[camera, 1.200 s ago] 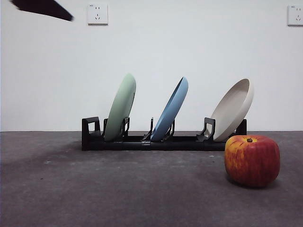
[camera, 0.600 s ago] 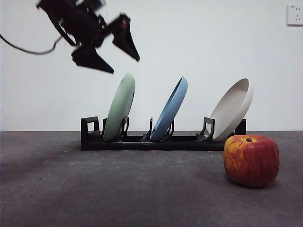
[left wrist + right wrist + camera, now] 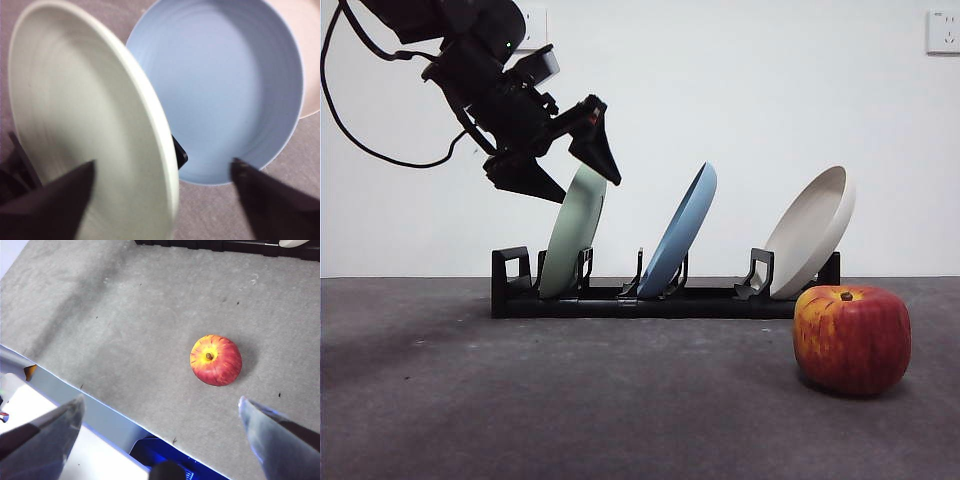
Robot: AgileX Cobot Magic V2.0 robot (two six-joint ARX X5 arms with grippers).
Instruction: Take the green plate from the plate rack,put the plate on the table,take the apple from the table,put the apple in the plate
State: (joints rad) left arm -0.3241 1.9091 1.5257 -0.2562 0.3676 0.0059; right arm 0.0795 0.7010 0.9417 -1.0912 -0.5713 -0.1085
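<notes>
None of the four steps is done. The left gripper point(image 3: 578, 175), jaws wide and empty, straddles the top rim of the matte sage-green plate point(image 3: 572, 235) in the black slotted rack point(image 3: 620, 300). The glossy red apple point(image 3: 852, 340) sits near the worktop's point(image 3: 570, 400) right edge; the right gripper point(image 3: 160, 440) is open.

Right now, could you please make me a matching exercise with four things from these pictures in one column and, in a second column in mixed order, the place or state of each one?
Things:
1. green plate
2. blue plate
3. apple
4. left gripper

Places or states:
a. lying on the table, in front of the plate rack's end with the beige plate
b. open, one jaw on each side of a plate's top rim
c. standing tilted in the middle slot of the rack
d. standing tilted in the rack, at the end far from the apple

Pairs: 1-d, 2-c, 3-a, 4-b
</notes>
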